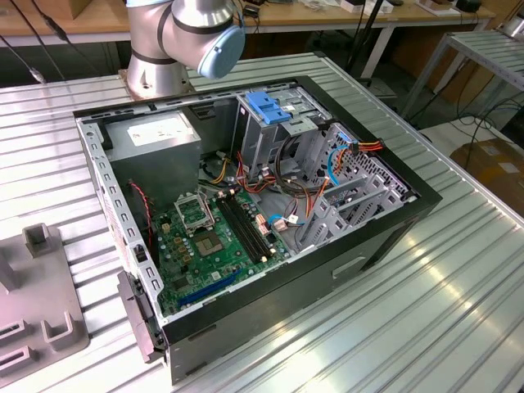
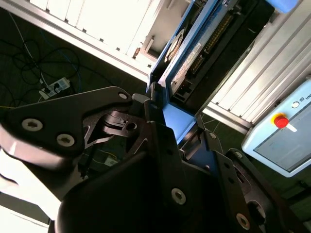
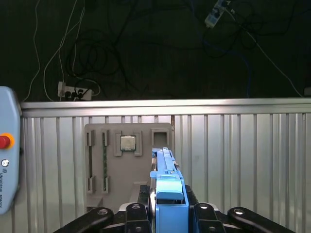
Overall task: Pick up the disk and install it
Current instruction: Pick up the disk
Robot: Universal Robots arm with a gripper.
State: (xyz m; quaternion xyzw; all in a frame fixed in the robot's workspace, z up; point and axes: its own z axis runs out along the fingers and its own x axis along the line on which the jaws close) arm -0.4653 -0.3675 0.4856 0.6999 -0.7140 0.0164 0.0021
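The disk (image 3: 167, 194) is held between the jaws — they are closed tight on its flat sides — and its blue edge sticks out past them.

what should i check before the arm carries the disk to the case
1. Grip on the disk: ok, it stands edge-on between the fingers of the gripper.
2. Blue side rail on the disk: ok, fitted along the edge that shows.
3. Computer case open: ok, it lies on its side with the inside exposed.
4. Free bay in the drive cage: cannot tell.
5. Cables clear of the cage: not ok, loose bundles lie right beside it.
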